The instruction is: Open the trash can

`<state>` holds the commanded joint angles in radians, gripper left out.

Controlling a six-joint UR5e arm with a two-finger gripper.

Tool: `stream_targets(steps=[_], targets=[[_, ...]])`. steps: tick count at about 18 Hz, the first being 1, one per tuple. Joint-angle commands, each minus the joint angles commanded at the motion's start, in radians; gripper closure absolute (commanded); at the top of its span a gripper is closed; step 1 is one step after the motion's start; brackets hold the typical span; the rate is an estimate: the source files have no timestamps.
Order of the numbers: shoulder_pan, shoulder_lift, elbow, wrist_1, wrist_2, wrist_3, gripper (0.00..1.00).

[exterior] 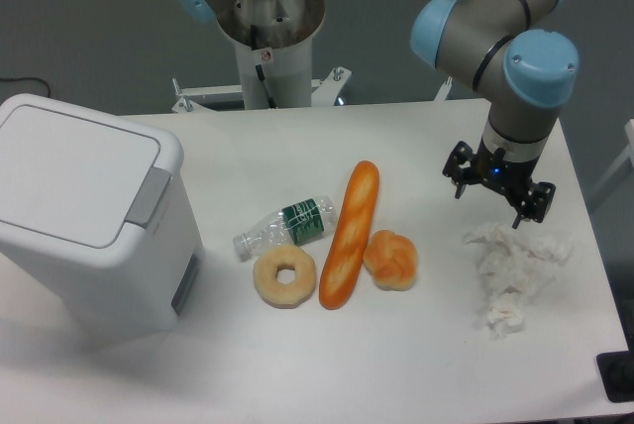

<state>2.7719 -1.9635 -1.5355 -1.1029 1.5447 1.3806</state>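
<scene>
A: Where does the black two-finger gripper (497, 196) hang?

B: High above the crumpled white tissue (513, 271), its fingers apart and holding nothing.

A: And the large boxy white plastic trash can (84, 211)?

B: Well away to the gripper's left in the view, lid down flat, grey push tab (149, 196) facing the gripper. Between the two lie a long orange baguette (351, 233), a round bun (391, 260), a ring doughnut (284, 276) and a clear plastic bottle (283, 227).

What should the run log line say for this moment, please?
trash can: lid shut, untouched | gripper: open, empty, above crumpled tissue at right side | step: not begun
</scene>
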Motion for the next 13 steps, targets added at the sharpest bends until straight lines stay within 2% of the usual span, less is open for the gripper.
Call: stream_targets(steps=[7,13], targets=[[0.0,0.002,-0.002,0.002,-0.012,-0.002,0.0],[-0.008,0.018,-0.057,0.011,-0.006,-0.011,0.0]])
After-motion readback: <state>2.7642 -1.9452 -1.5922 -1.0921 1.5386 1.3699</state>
